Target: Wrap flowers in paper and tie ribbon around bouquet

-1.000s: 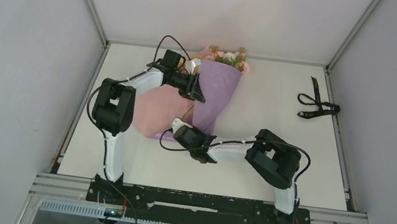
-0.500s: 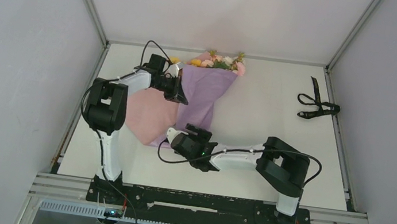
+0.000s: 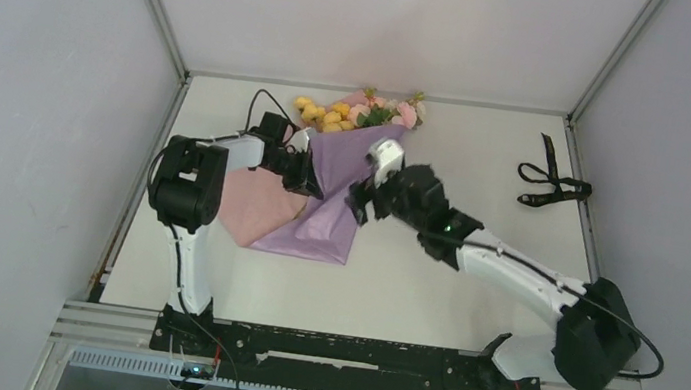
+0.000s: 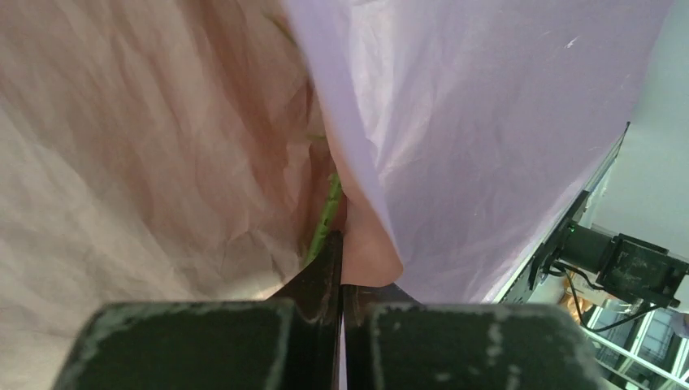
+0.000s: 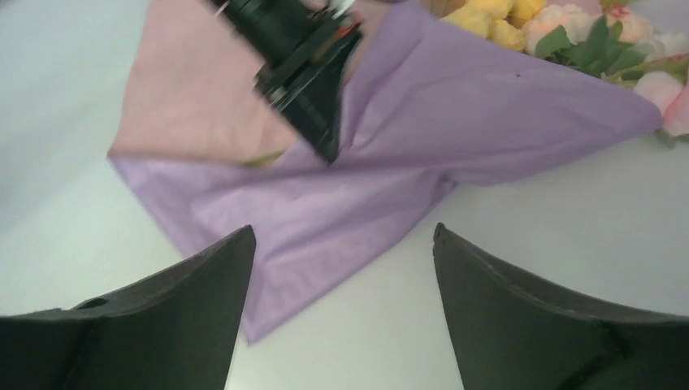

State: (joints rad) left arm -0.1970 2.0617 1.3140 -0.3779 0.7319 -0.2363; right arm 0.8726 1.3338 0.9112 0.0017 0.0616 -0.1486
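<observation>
Top external view: my left tool [image 3: 312,187] is pinched shut on the paper [image 3: 327,231] at its fold. My right tool [image 3: 359,202] hangs wide open just above the purple face. The flowers [image 3: 362,112] poke out at 12 o'clock, and the ribbon [image 3: 556,186] lies at 2 o'clock on the worktop [image 3: 449,299].

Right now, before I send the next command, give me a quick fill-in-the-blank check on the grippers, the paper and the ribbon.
1. The left gripper is ____ on an edge of the paper.
2. The right gripper hangs above the paper with its jaws ____.
3. The ribbon lies near the ____ edge of the table, touched by neither gripper.

Missing words: shut; open; right.
</observation>
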